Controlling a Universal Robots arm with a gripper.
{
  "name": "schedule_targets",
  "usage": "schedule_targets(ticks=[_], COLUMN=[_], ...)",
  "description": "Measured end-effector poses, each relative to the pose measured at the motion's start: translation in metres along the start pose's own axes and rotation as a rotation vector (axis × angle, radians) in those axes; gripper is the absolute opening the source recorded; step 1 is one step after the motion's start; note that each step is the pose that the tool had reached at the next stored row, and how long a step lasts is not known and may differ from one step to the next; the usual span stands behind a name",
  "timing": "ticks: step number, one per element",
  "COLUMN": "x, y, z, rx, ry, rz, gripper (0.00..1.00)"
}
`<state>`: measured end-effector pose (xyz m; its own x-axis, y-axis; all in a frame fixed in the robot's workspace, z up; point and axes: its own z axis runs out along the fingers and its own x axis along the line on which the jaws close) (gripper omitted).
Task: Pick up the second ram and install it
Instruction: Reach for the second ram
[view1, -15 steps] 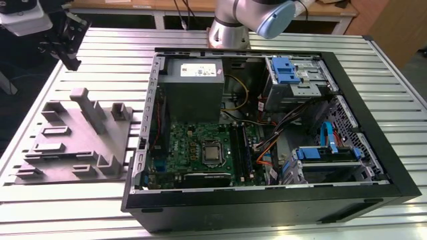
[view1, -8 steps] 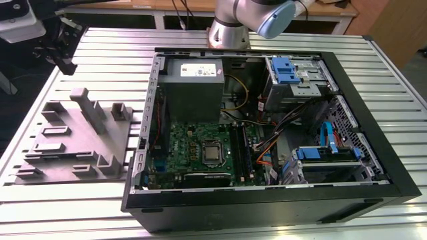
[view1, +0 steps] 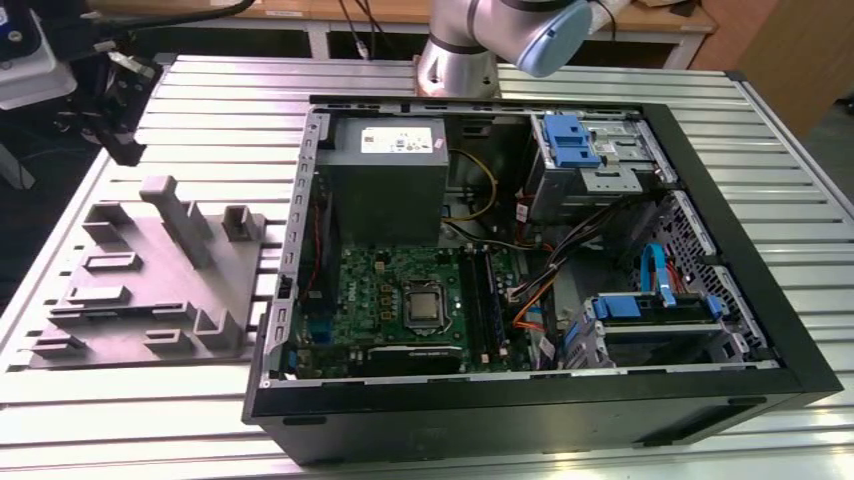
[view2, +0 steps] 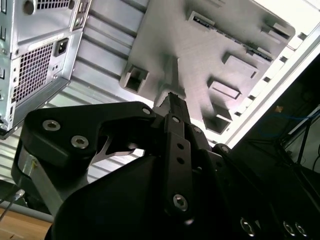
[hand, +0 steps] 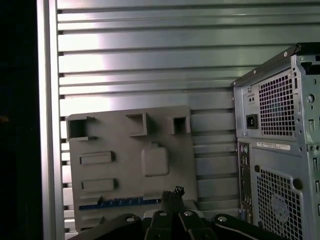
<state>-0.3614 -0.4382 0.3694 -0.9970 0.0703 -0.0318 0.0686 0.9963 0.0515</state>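
In the first wrist view the second ram (hand: 120, 202), a thin blue-green stick, lies flat in a slot along the near edge of the grey fixture (hand: 120, 140). My gripper (hand: 172, 194) hangs well above it, fingertips pressed together and holding nothing. The second wrist view shows the black fingers (view2: 172, 107) from the side, over the fixture (view2: 200, 55). In the exterior view the gripper (view1: 123, 150) hovers dark above the fixture (view1: 147, 290) at the exterior view's left. The open computer case (view1: 534, 400) holds the green motherboard (view1: 387, 295).
The case stands on a slatted aluminium table (view1: 200, 90), its rear panel (hand: 277, 150) close beside the fixture. A tall post (view1: 174, 215) and small box holders rise from the fixture. Inside the case sit a grey power supply (view1: 387, 150), blue drive cages (view1: 567, 140) and loose cables.
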Motion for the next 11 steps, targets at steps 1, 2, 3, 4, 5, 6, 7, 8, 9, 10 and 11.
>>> schedule_targets(ticks=[1,2,3,4,5,6,7,8,9,10,11], x=[0.0006,0.0013,0.0019,0.0026,0.0034,0.0040,0.0048,0.0056,0.0064,0.0072,0.0082], y=[-0.0018,-0.0037,-0.0055,-0.0073,-0.0089,-0.0104,-0.0119,-0.0133,-0.0148,-0.0162,-0.0177], z=[0.0005,0.0011,0.0016,0.0022,0.0029,0.0035,0.0042,0.0050,0.0057,0.0065,0.0074], rx=[-0.0001,0.0000,0.0001,0.0000,0.0000,0.0000,0.0000,0.0000,0.0000,0.0001,0.0000], ry=[0.0000,0.0000,0.0001,0.0000,0.0000,0.0000,0.0000,0.0000,0.0001,0.0001,0.0000], rz=[0.000,0.000,0.000,0.000,0.000,0.000,0.000,0.000,0.000,0.000,0.000], gripper=[0.10,0.10,0.10,0.10,0.10,0.10,0.10,0.10,0.10,0.10,0.10])
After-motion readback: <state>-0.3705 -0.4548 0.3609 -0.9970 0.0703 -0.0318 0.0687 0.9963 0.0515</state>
